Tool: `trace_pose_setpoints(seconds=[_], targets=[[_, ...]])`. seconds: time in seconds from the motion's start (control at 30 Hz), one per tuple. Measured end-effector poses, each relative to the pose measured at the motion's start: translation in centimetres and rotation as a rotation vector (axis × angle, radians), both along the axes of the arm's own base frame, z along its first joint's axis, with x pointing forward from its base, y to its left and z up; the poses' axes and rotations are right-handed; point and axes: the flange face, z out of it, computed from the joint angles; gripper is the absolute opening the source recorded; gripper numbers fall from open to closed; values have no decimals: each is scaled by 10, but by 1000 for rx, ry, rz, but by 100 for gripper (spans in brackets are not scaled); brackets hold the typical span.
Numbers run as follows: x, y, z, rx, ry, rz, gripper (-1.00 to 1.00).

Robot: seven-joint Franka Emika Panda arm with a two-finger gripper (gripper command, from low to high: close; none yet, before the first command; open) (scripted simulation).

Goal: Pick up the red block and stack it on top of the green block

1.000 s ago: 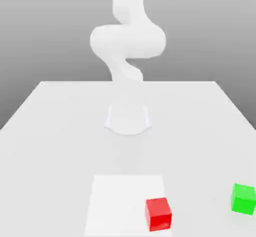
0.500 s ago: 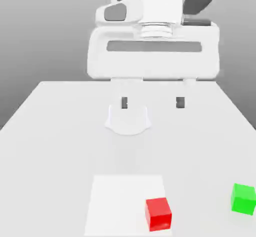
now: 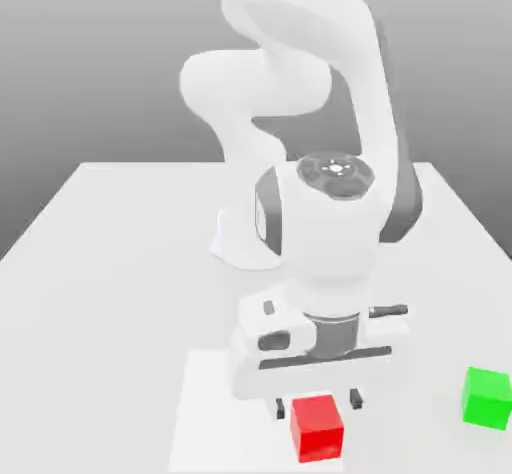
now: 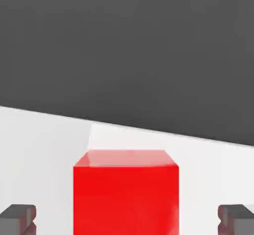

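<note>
Jaws point(image 3: 316, 401) apart, I see dark fingertips point(image 4: 19, 217) flanking the red block point(image 3: 317, 427) up close (exterior view adds the green block point(image 3: 487, 396), well apart on the table point(image 3: 110, 262)).

Red block point(image 4: 126, 192) between spread fingers point(image 4: 19, 218).

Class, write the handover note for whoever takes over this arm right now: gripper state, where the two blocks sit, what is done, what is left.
Gripper: open, holding nothing, lowered just behind the red block; in the hand view its fingertips stand apart on either side of the block, not touching it.
Red block: on the table, resting on the paler square patch.
Green block: on the table, off to the exterior view's right of the red one, apart from it.
Done: approach to the red block.
Left: close on the red block, lift it, carry it over and set it on the green block.
</note>
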Motion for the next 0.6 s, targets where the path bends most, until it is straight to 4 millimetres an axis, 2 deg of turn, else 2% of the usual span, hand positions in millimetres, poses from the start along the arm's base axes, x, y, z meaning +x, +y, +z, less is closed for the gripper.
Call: trace_pose_setpoints(seconds=[0.2, 0.27, 0.4, 0.6], targets=[[0, 0, -3, 0, 0, 0, -100], [1, 0, 10, 0, 0, 0, -100], [0, 1, 55, 0, 0, -2, -100], [-5, 59, 69, 2, 9, -80, -100]])
